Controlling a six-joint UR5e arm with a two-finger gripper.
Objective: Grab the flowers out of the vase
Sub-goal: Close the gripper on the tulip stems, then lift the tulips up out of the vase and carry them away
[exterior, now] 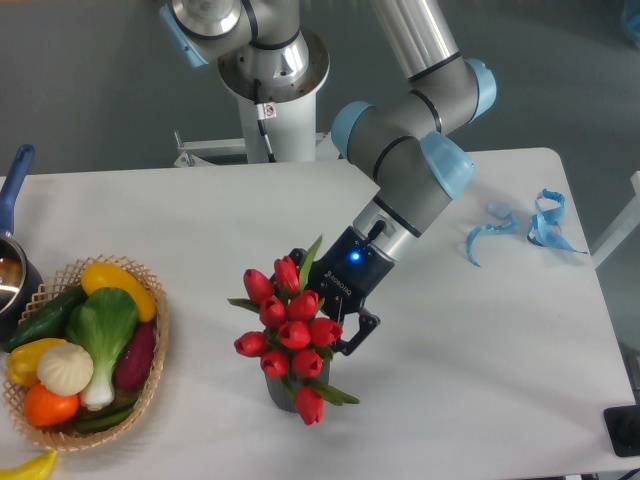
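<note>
Claw (322, 322) beside upright flowers (290, 335)

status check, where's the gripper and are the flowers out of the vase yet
Gripper right behind the flowers, one jaw hidden by blooms. Flowers not out of the vase. Nothing in the way.

The flowers (287, 335) hide most of the vase (281, 393) beneath the pincer (322, 325), one of whose fingertips vanishes behind the buds.
</note>
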